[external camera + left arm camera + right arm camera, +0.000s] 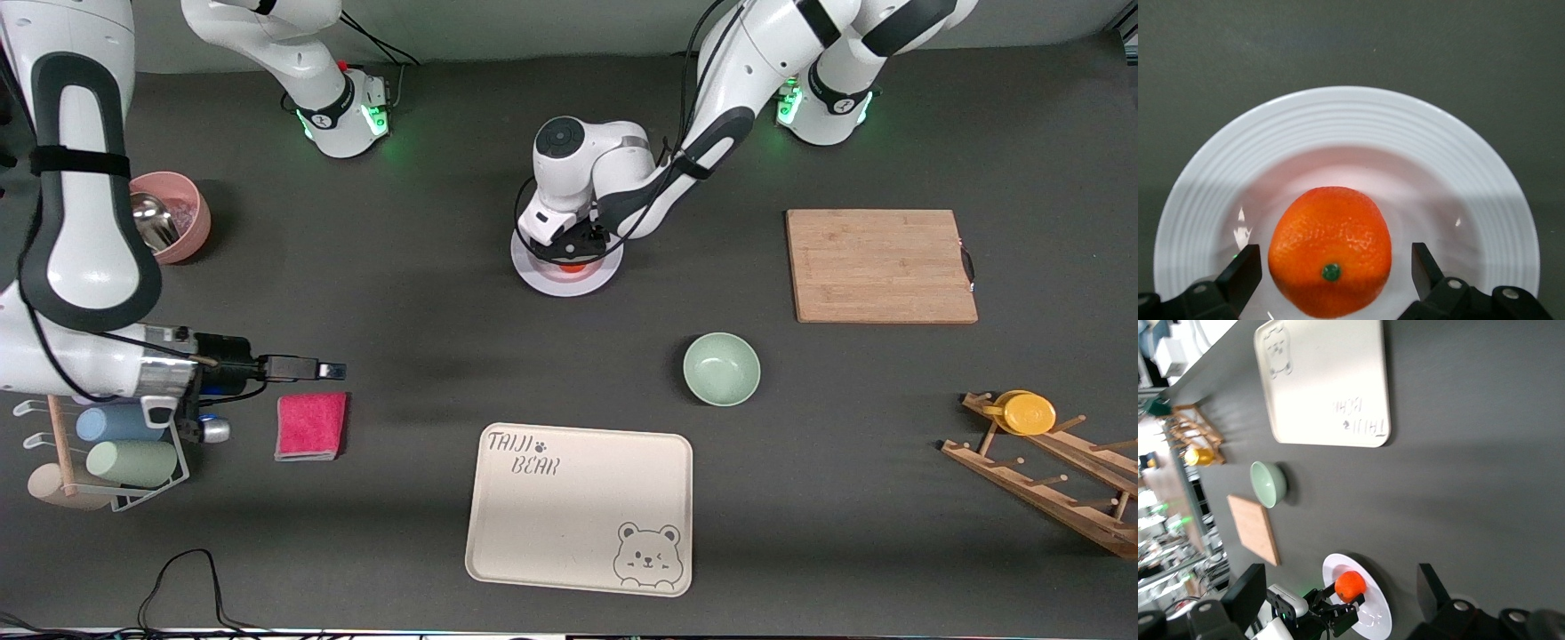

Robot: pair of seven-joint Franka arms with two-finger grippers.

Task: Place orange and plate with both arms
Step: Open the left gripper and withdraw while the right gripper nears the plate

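The orange (pixel 574 263) sits on the white plate (pixel 542 276) at the middle of the table, toward the robots' bases. My left gripper (pixel 573 252) is down over the plate, open, one finger on each side of the orange with small gaps. The left wrist view shows the orange (pixel 1330 260) on the plate (pixel 1338 113) between my left gripper's (pixel 1336 270) fingers. My right gripper (pixel 331 371) is open and empty, hovering high above the table near the pink cloth at the right arm's end. The right wrist view shows my right gripper (pixel 1338 580), the orange (pixel 1350 585) and the plate (pixel 1377 617).
A pale green bowl (pixel 721 369) and a cream bear tray (pixel 578 507) lie nearer the front camera. A wooden board (pixel 880 265) and a rack with a yellow dish (pixel 1027 412) are at the left arm's end. A pink cloth (pixel 309 425), pink bowl (pixel 173 218) and cup rack (pixel 116 453) are at the right arm's end.
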